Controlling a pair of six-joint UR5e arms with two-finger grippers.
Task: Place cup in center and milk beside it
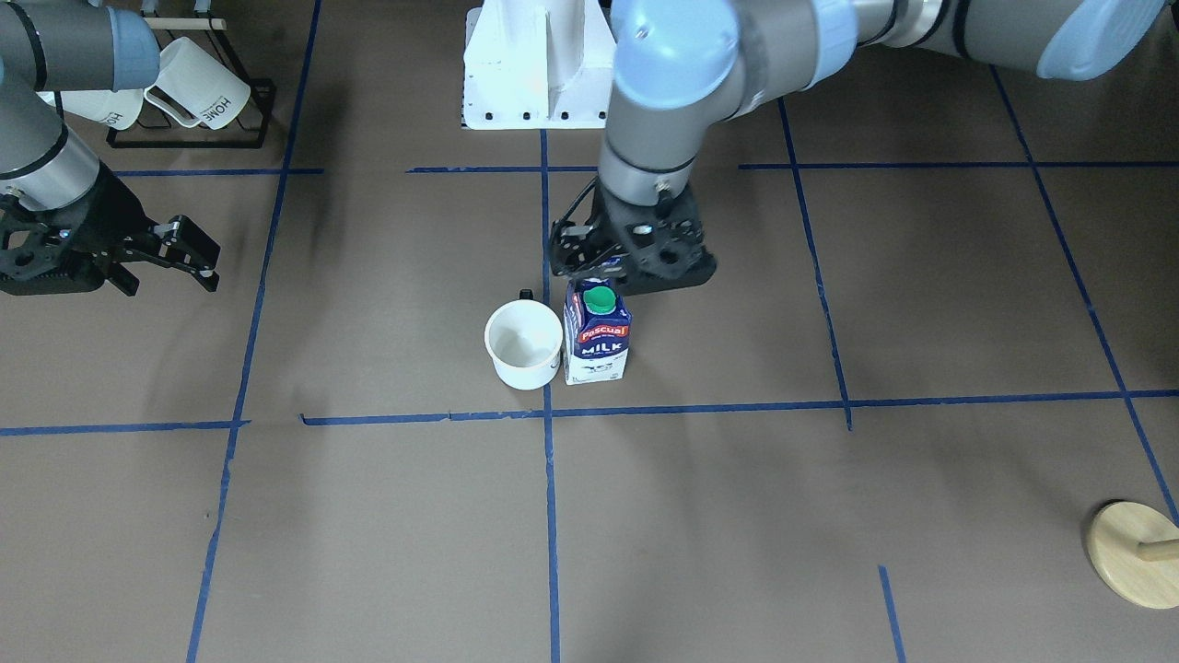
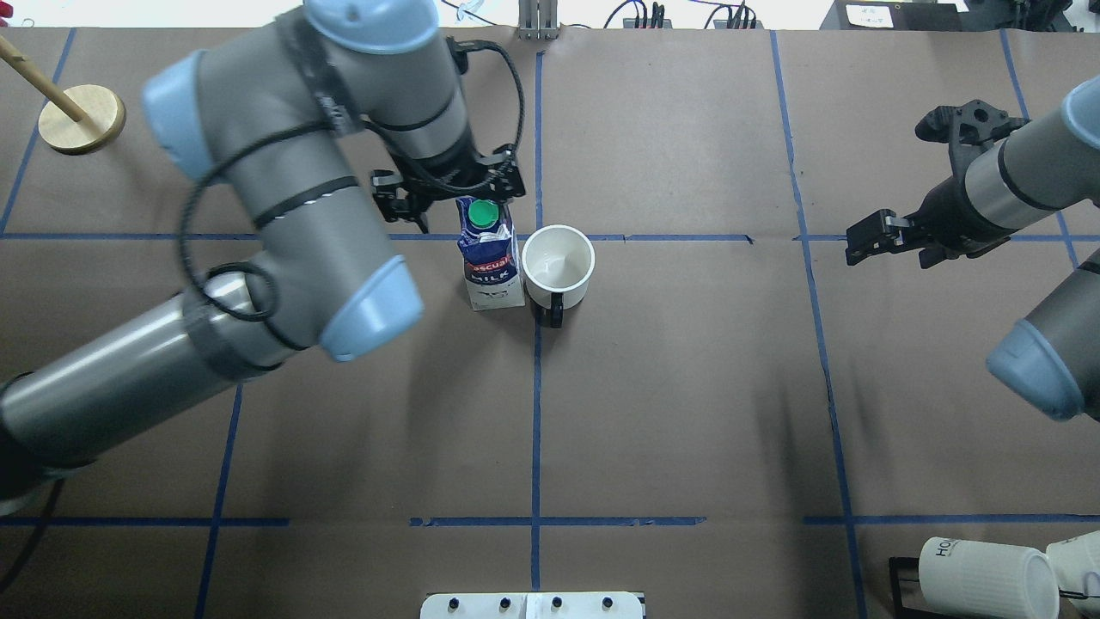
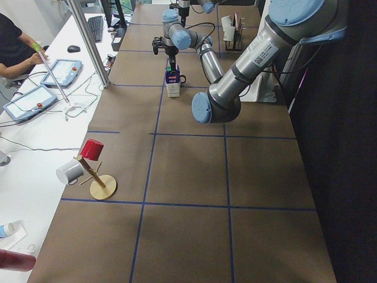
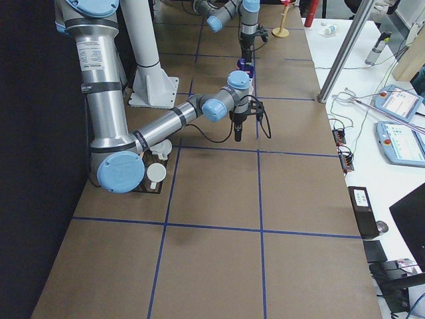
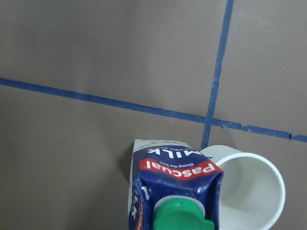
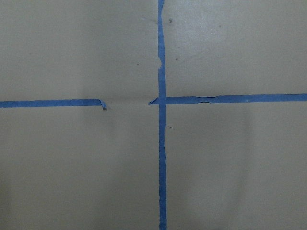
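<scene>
White cup (image 2: 559, 266) stands upright at the center (image 2: 537, 249), next to the tape crossing (image 5: 208, 123), straddling the lengthwise blue tape line (image 2: 536, 413). Black handle (image 2: 556, 311) points toward the robot base (image 1: 534, 69). Dark blue milk carton (image 2: 490, 254) stands upright just beside the cup, on the cup's side toward the left arm; from the overhead view they look touching or nearly so, cannot tell which. Green cap (image 2: 484, 212) on top, "MILK" lettering readable in the front-facing view.

Left gripper (image 2: 443, 191) hangs above the carton top, on the far side from the base. Its fingers appear spread, nothing between them, not touching the carton. Left wrist view looks down on the cap and the cup's rim, with no finger in view.

Right gripper (image 2: 868, 237) is well apart from the cup, out toward the right arm's side, hovering over a blue tape line. Fingers look wide apart and are holding nothing. Right wrist view shows only brown surface and another tape crossing (image 6: 161, 100).

Two white mugs (image 1: 198, 87) on a black rack (image 1: 239, 129) sit well apart from the cup, near the base on the right arm's side. Wooden stand (image 2: 82, 119) sits well apart from the cup, at the far corner on the left arm's side.
</scene>
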